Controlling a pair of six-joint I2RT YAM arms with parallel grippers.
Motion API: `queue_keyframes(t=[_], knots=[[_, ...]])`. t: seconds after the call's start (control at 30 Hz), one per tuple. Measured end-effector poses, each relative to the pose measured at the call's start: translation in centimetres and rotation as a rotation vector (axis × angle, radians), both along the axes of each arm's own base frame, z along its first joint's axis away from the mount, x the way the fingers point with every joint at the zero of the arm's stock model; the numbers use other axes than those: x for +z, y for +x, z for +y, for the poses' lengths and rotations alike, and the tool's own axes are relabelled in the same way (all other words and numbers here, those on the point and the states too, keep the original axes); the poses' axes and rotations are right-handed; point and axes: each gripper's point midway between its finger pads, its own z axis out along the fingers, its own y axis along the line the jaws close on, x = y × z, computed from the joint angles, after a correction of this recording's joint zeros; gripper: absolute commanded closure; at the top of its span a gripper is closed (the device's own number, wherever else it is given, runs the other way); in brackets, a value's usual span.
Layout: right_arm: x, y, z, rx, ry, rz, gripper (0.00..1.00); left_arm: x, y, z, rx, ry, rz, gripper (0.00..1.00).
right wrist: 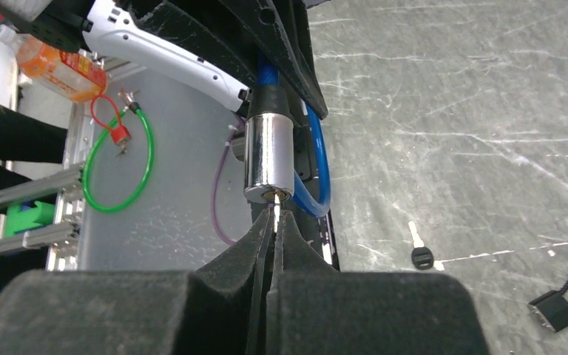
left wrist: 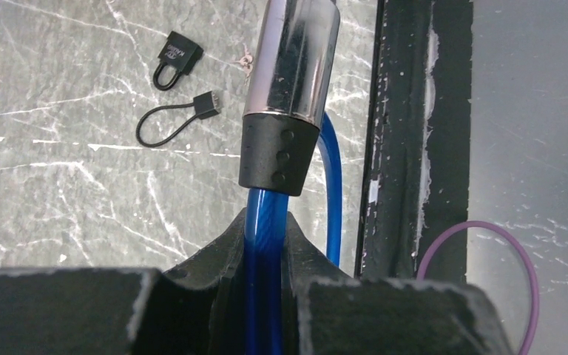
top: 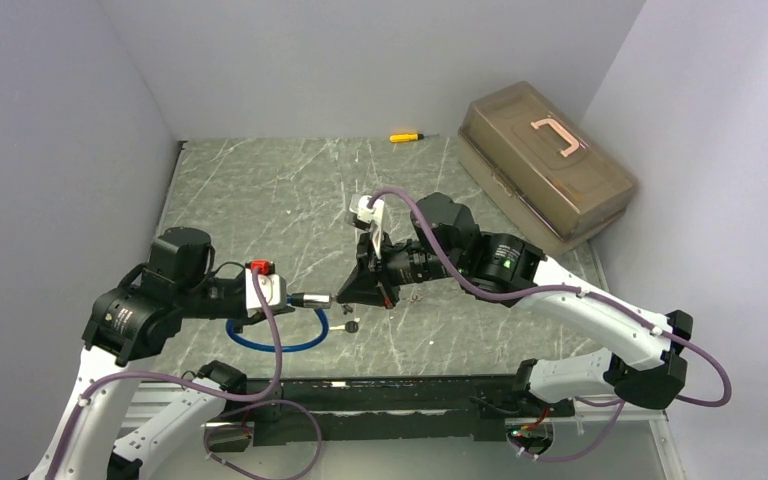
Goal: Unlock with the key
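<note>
Looking down at a grey marbled surface (top: pixel 260 190) with a blue plastic-coated cable lock (top: pixel 275 345) looped by the near edge, left of centre. Got the cable pinched tight in the left jaws, closed down on the blue sleeve right behind the black rubber collar (left wrist: pixel 279 151), holding the shiny chrome lock cylinder (left wrist: pixel 292 59) out toward the right arm, keyhole end first. Over on the other side, got the right jaws squeezed nearly flat together on a thin silver key (right wrist: pixel 271 212), with only a sliver of blade poking out between them. Touching the keyhole on the cylinder's end face with that tip; can't tell how deep in, if at all. Also spotted lying on the surface near the cylinder, toward the near edge: a spare key with a black head (right wrist: pixel 418 251), a small black padlock (left wrist: pixel 176 58) and a short black cable loop with a little square end (left wrist: pixel 170 118), all apart from each other. Way off at the far edge, a yellow-handled screwdriver (top: pixel 406 136), and in the far right corner a brown see-through plastic toolbox with a pink handle (top: pixel 545 160). Beyond the near edge, in the right wrist view, a green cable loop with a red lock (right wrist: pixel 86 174).
</note>
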Motion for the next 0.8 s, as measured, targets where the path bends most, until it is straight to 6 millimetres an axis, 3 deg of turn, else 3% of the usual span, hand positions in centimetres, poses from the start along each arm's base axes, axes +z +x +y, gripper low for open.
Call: queue_keyframes(t=[0.27,0.57,0.8], knots=[[-1.0,1.4,0.6,-0.045,0.053,0.166,1.00,0.2,1.2,1.1,0.038,0.046,-0.121,1.00],[0.1,2.4,1.3,-0.041,0.128,0.377,1.00,1.5,2.6,1.9,0.014,0.099,-0.347,1.00],[-0.4,3.9,1.7,-0.037,0.116,0.576,1.00,2.0,3.4,2.3,-0.014,0.146,-0.497,1.00]])
